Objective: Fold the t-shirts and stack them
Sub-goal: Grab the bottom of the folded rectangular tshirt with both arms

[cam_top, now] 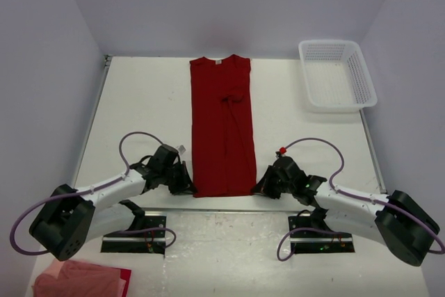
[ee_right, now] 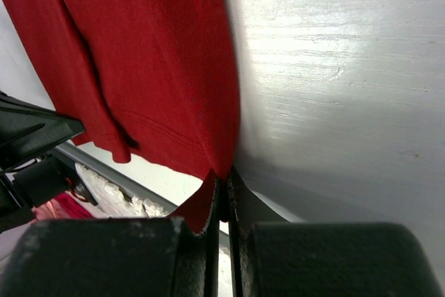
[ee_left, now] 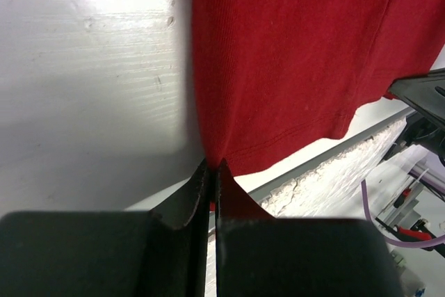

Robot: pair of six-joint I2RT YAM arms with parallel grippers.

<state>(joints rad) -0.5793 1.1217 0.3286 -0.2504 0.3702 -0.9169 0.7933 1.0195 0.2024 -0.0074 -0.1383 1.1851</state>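
Observation:
A deep red t-shirt (cam_top: 222,126) lies on the white table, folded lengthwise into a narrow strip, its neck with a small white label at the far end. My left gripper (cam_top: 188,184) is shut on the shirt's near left hem corner (ee_left: 212,165). My right gripper (cam_top: 261,187) is shut on the near right hem corner (ee_right: 224,172). Both wrist views show red cloth (ee_left: 299,60) (ee_right: 139,53) spread beyond the pinched jaws. Another reddish-pink garment (cam_top: 80,279) lies at the near left, below the table edge.
A white plastic mesh basket (cam_top: 337,74) stands at the far right of the table. White walls close in the far side and both sides. The table's near edge (cam_top: 229,210) runs just behind both grippers, with the arm bases beyond it.

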